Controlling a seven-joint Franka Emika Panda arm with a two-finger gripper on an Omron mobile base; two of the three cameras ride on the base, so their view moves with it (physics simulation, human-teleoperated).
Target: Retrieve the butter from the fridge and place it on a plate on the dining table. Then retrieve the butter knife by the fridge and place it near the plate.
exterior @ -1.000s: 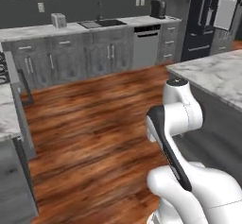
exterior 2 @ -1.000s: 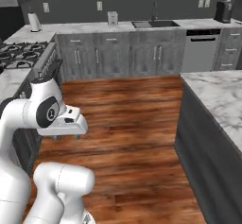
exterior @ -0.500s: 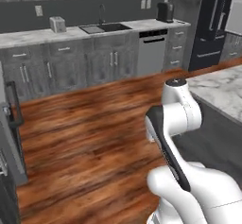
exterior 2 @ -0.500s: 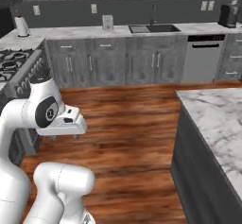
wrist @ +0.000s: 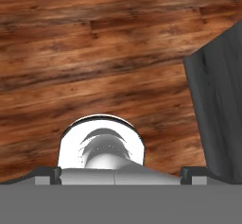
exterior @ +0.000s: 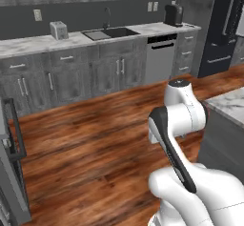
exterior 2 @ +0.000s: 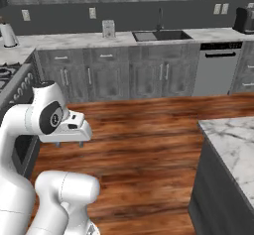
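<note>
My gripper (exterior 2: 68, 144) hangs low in front of the folded arm and points down at the wood floor. Its two fingertips (wrist: 47, 173) stand wide apart at the bottom of the hand view, open with nothing between them. The fridge (exterior: 223, 27), dark with grey bar handles, stands at the far right end of the kitchen wall. A corner of the marble dining table (exterior: 229, 105) (exterior 2: 232, 142) shows to my right. The butter and the plate are out of view; the butter knife lies on the counter by the fridge.
A marble counter (exterior: 71, 40) with sink (exterior 2: 158, 34), toaster (exterior: 58, 29), dishwasher (exterior: 160, 58) and black coffee machine (exterior: 173, 14) runs ahead. A stove (exterior 2: 11, 78) and oven front (exterior: 10, 163) are at the left. Wood floor (exterior 2: 149, 130) lies open between.
The whole picture has shifted: the base has driven closer to the counter, and the table has slid further right. The arm holds the same folded pose and the gripper stays open.
</note>
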